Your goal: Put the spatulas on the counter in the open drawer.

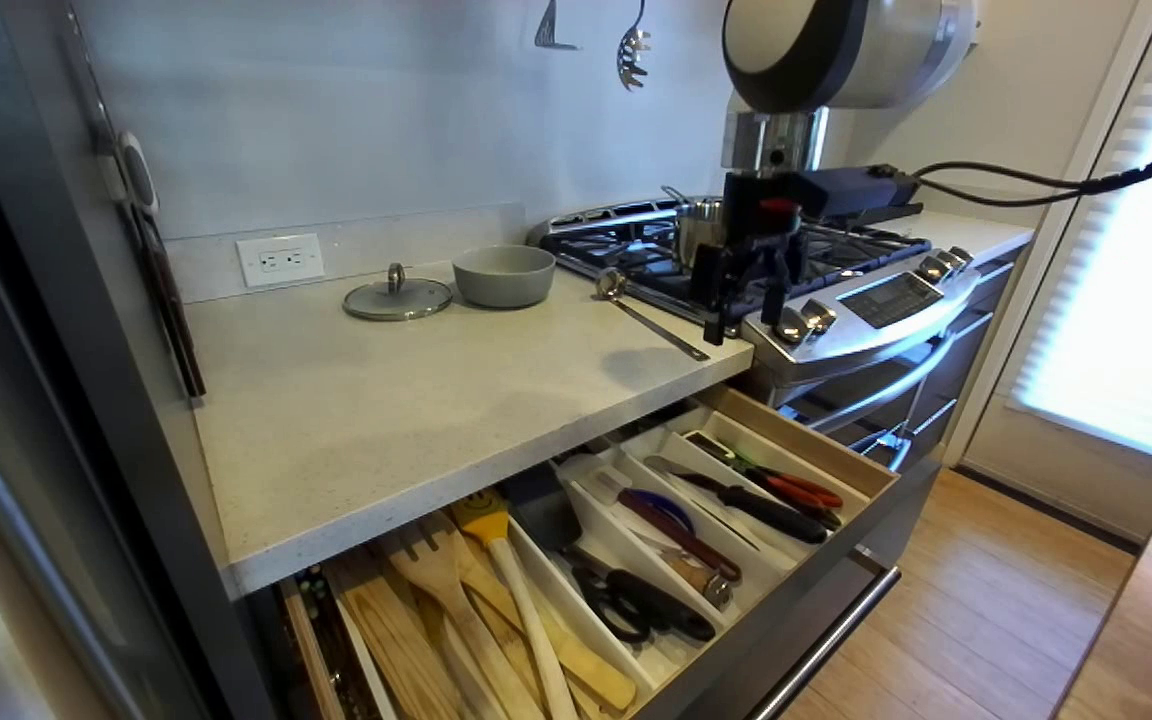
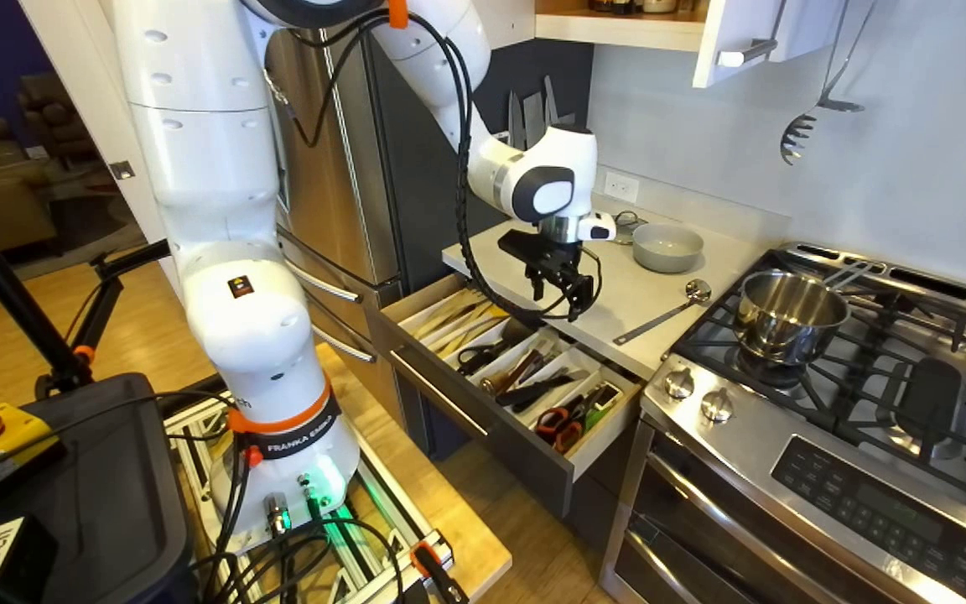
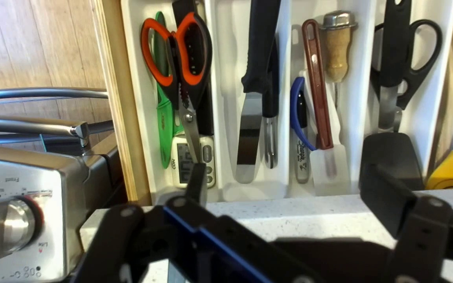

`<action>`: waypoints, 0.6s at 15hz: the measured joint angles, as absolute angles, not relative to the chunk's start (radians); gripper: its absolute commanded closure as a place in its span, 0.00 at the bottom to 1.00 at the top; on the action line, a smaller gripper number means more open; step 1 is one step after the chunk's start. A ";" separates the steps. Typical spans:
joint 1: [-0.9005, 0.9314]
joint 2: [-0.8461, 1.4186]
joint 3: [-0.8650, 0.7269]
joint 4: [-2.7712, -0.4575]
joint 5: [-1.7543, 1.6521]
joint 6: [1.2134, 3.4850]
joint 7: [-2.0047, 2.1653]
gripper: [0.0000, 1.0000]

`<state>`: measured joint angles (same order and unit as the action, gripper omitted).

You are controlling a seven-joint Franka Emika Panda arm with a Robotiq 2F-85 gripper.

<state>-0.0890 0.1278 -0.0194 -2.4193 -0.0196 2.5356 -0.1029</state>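
Grey Sharpie marker (image 3: 302, 159) in drawer (image 3: 123, 102)

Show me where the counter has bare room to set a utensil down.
The broad bare patch of counter lies between the lid, bowl, ladle and open drawer. The drawer itself is crowded, especially where wooden utensils overlap.

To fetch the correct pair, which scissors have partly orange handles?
The scissors nearest the gas range; the other pair, partly under the black spatula, has black handles.
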 measured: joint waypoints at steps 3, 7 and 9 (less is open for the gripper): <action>-0.087 0.031 -0.019 -2.419 -0.020 2.411 -0.104 0.00; -0.068 -0.078 -0.018 -2.417 -0.020 2.253 -0.105 0.00; -0.059 -0.122 -0.016 -2.414 -0.020 2.202 -0.102 0.00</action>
